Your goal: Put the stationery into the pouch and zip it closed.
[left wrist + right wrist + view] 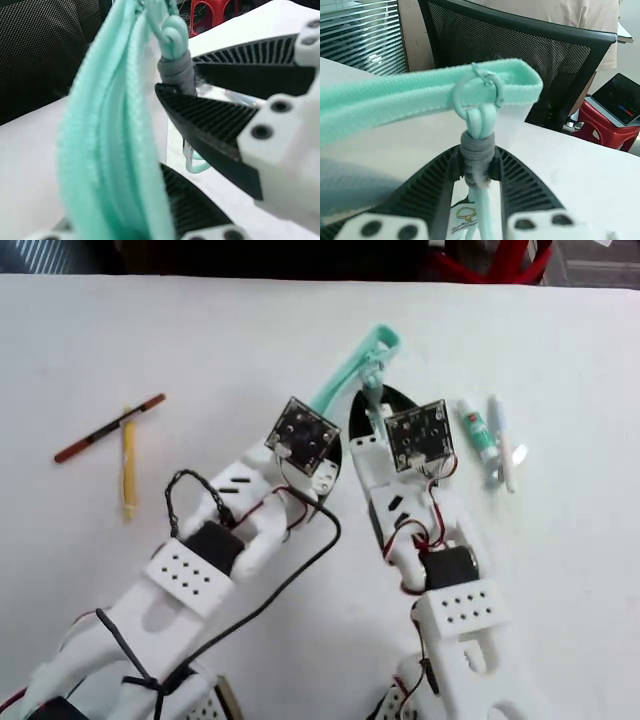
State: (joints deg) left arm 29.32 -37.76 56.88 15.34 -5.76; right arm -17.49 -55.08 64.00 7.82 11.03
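Pouch [350,368] hangs edge-up over the table [200,330], stretched between both arms. The left gripper [125,195] clamps its near end (1 finger is hidden behind the fabric), and the right gripper [477,167] pinches the zipper pull [477,142] at the far corner. The zip line, its long axis, runs from the pull back towards the left gripper. Outside lie a red pen [110,427] and yellow pen [128,465] on the left arm's side, a tube [479,430] and white pen [505,445] on the right's. Whether the teeth are parted is hard to tell.
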